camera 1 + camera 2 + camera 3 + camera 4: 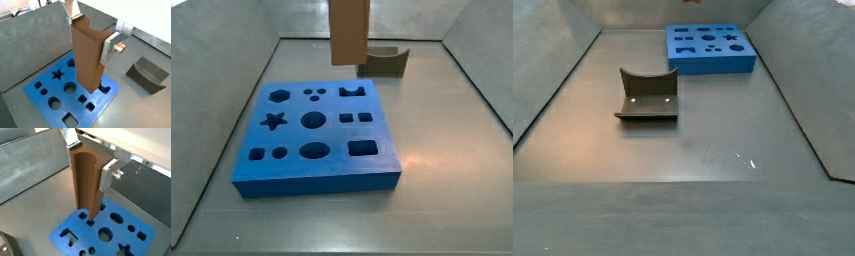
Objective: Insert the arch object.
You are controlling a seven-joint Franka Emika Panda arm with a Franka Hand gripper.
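My gripper [92,34] is shut on the top of the arch object [87,60], a tall orange-brown prism with a curved scoop in its upper end. It also shows in a wrist view [87,188], with the gripper [89,160] round it. The silver fingers [111,46] clamp its two sides. It hangs upright over the blue board [70,102], its lower end by a slot near the board's edge [81,216]. In a side view the arch object [349,35] hangs over the far edge of the board [318,172], behind the arch-shaped slot [354,91]; the gripper is out of frame there.
The dark fixture [147,75] stands on the grey floor beside the board, and shows in both side views [385,62] [647,95]. The board [714,62] has several shaped holes. Grey walls enclose the floor.
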